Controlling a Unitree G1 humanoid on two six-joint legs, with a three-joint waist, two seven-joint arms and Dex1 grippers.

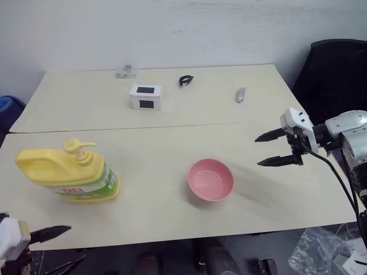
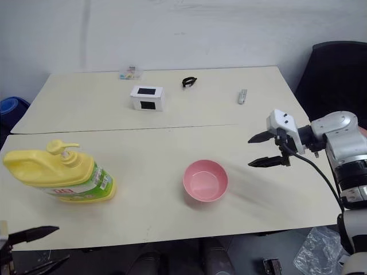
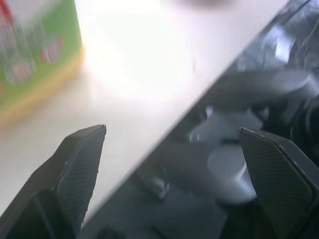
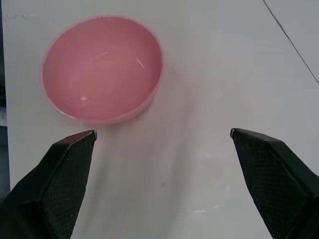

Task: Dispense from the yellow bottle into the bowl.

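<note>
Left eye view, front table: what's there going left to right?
left gripper → yellow bottle → pink bowl → right gripper, jaws open and empty.

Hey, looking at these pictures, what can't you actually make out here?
- Yellow bottle: label text too small in the eye views, blurred in the left wrist view.
- Small items at the table's far edge: too small to identify.
- Left gripper: cut off by the frame's corner.
- Bowl: no contents discernible.

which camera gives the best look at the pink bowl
The right wrist view: the pink bowl appears large, seen from above, its inside showing nothing in it. The two eye views show it small, standing on the table to the right of the yellow bottle.
</note>
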